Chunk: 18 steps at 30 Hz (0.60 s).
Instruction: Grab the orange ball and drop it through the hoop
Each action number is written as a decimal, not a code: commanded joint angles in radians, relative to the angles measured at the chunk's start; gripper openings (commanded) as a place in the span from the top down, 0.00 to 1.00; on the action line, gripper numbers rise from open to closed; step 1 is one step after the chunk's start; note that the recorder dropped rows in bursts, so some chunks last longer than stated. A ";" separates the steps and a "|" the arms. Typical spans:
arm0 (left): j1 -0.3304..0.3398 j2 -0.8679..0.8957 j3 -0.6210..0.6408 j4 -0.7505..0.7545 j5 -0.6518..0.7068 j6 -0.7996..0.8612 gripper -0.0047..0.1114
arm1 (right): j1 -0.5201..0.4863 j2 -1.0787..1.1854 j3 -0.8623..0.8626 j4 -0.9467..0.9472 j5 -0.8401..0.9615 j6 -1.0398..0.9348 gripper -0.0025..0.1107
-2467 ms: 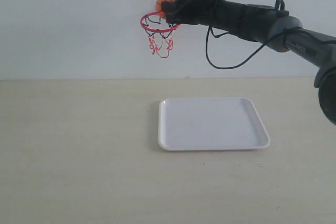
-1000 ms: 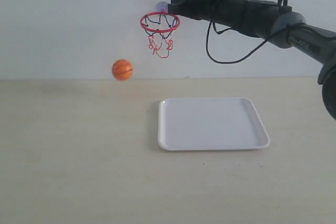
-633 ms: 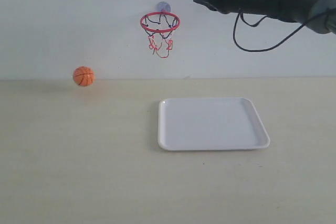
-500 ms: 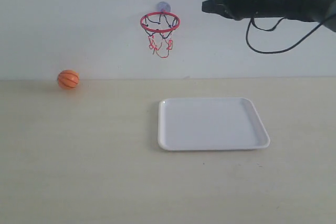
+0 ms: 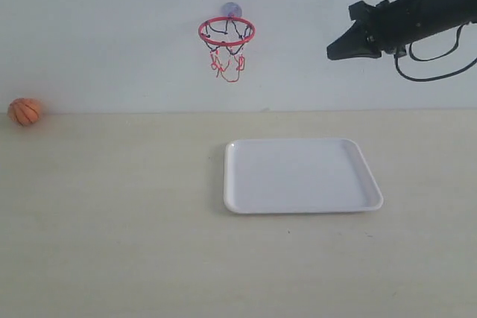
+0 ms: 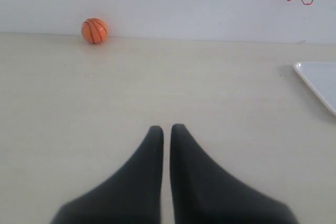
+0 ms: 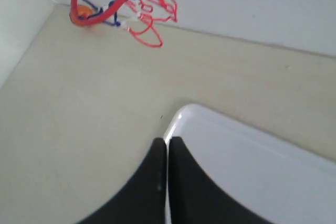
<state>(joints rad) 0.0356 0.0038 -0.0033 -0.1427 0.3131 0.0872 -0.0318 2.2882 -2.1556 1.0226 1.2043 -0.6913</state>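
The orange ball (image 5: 24,112) lies on the table against the back wall at the far left, also seen as the orange ball (image 6: 94,30) in the left wrist view. The hoop (image 5: 226,32) with its red ring hangs on the wall, and its net (image 7: 142,19) shows in the right wrist view, with a bit of orange behind the ring. My right gripper (image 5: 333,53) is shut and empty, high up and well right of the hoop. My left gripper (image 6: 166,128) is shut, empty, low over the table; it does not show in the exterior view.
A white tray (image 5: 302,175) lies on the beige table below and right of the hoop; its corner (image 7: 181,114) sits under my right gripper's tips. The white wall runs along the table's far edge.
The ball left the right gripper at the hoop, fell left of it, bounced and rolled to the far left by the wall. The right arm drew back to the right.
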 commanded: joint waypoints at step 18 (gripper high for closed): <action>0.001 -0.004 0.003 -0.006 -0.007 -0.008 0.92 | 0.021 -0.589 0.915 -0.032 0.017 -0.155 0.98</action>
<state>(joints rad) 0.0356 0.0038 -0.0033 -0.1427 0.3131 0.0872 -0.0100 1.7094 -1.2454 0.9862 1.2244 -0.8334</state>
